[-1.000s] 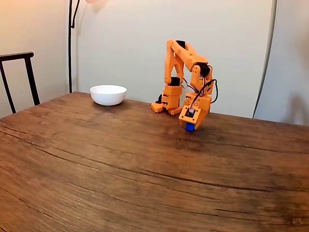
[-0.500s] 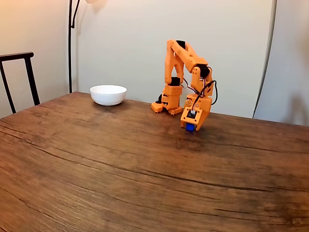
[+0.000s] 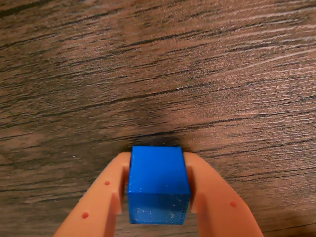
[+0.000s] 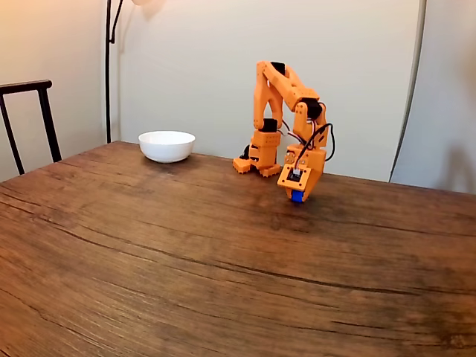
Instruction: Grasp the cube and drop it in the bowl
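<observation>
Your orange two-finger gripper (image 3: 158,197) is clamped on the small bright-blue solid cube (image 3: 159,182), and in the wrist view you can see both orange fingers (image 3: 106,197) pressed flat against the cube's left and right faces, with the cube filling the whole gap between them. Beyond the cube in that view lies the dark brown, strongly grained wooden worktop (image 3: 197,74), with a soft shadow just past the cube's far edge. In the fixed view the gripper (image 4: 297,195) points down at the right of the scene, and the cube (image 4: 297,196) shows as a blue spot at its tip, close above the worktop (image 4: 186,260); whether the cube touches the wood or hangs just clear of it you cannot tell from here. The orange jointed arm (image 4: 286,97) arches up from its base at the far edge of the worktop and folds down to the gripper, with black cables looping beside its wrist. The plain round white shallow bowl (image 4: 166,146) sits on the worktop well to the left of the arm, near the far edge, well apart from the cube. At the far left of the fixed view you have a dark chair back (image 4: 30,119) and a thin black lamp pole (image 4: 108,67) against the pale wall.
</observation>
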`<state>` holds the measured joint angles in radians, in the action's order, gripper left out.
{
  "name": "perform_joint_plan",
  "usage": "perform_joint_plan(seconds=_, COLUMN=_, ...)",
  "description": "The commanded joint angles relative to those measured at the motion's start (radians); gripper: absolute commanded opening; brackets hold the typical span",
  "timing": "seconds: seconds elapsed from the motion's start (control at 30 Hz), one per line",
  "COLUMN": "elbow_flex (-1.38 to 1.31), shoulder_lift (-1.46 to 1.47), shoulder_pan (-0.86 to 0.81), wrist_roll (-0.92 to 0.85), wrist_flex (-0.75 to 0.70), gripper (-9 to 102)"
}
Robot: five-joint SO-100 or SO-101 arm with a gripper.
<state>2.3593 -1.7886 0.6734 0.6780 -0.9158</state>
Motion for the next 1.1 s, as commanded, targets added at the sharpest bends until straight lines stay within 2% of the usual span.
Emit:
perform_joint_plan(seconds=0.0, elbow_flex=0.0, shoulder_lift=-0.011, shoulder_pan=0.008, wrist_roll=0.005, wrist_flex=0.005, gripper=8)
perform_joint_plan(seconds=0.27, elbow_flex=-0.018, shoulder_lift=-0.026, shoulder_pan=0.0, wrist_roll=0.006, wrist_flex=-0.017, gripper=8)
perform_joint_plan(seconds=0.47, elbow_flex=-0.186, shoulder_lift=-0.028, shoulder_pan=-0.017, wrist_roll=0.029, wrist_flex=-0.238, gripper=8)
perform_joint_plan(seconds=0.7, elbow_flex=-0.434, shoulder_lift=-0.028, shoulder_pan=-0.16, wrist_roll=0.244, wrist_flex=-0.486, gripper=8)
perform_joint_plan(seconds=1.07, elbow_flex=-0.713, shoulder_lift=-0.028, shoulder_pan=-0.541, wrist_roll=0.676, wrist_flex=-0.769, gripper=8)
